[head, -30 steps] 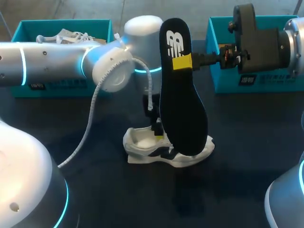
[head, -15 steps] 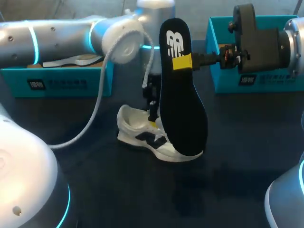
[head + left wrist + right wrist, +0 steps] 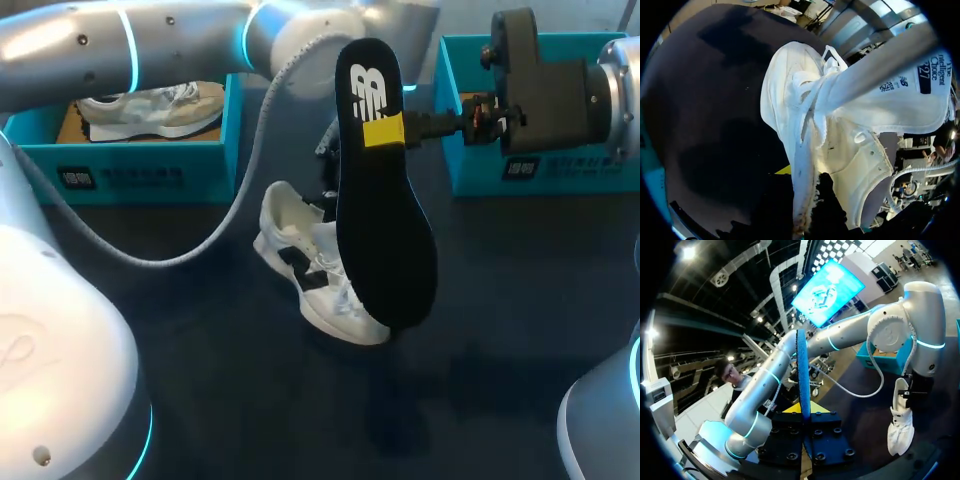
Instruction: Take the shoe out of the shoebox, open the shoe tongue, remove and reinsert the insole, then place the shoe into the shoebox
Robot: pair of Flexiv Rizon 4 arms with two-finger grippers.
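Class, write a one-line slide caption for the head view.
Right gripper holds the black insole upright; left gripper grips the tilted white shoe behind it.

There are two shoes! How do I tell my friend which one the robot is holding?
Find the dark table between the teal left shoebox and right shoebox. In the middle, beside the tall black insole held upright by the right gripper, the left gripper clamps a white shoe with black markings. The other shoe lies inside the left shoebox; this one is outside both.
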